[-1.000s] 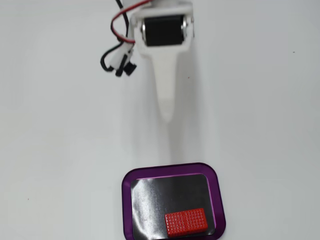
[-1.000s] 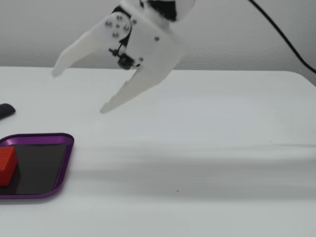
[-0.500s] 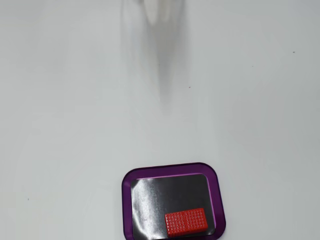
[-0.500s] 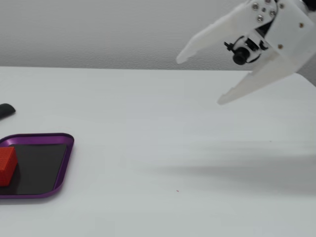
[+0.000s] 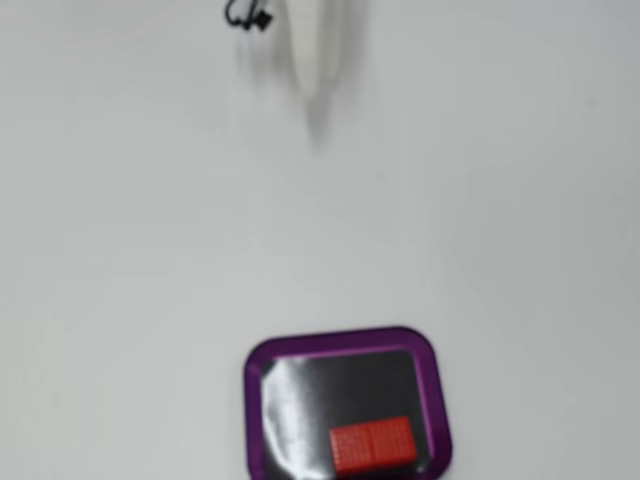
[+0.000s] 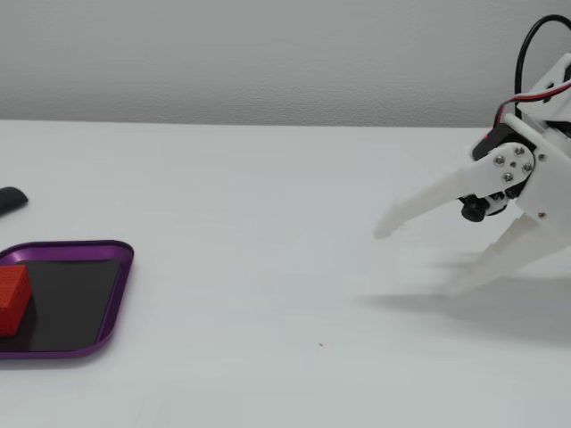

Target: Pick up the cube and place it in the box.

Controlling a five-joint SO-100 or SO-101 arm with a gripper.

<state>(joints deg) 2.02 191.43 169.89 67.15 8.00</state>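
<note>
Flat, cube (image 5: 372, 445) in box (image 5: 256, 360), long axis left-right

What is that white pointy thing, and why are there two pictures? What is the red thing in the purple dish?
The white pointy thing is a robot's gripper, a hand with two fingers. It is open and holds nothing. Both pictures show the same white table at the same moment. One camera looks straight down from above; there only a blurry white fingertip shows at the top edge. The other camera looks from the side, low down. The red thing is a small block with a bumpy skin. It lies inside a shallow purple tray with a dark floor, far from the gripper. A small dark object lies beyond the tray; I cannot tell what it is.
</note>
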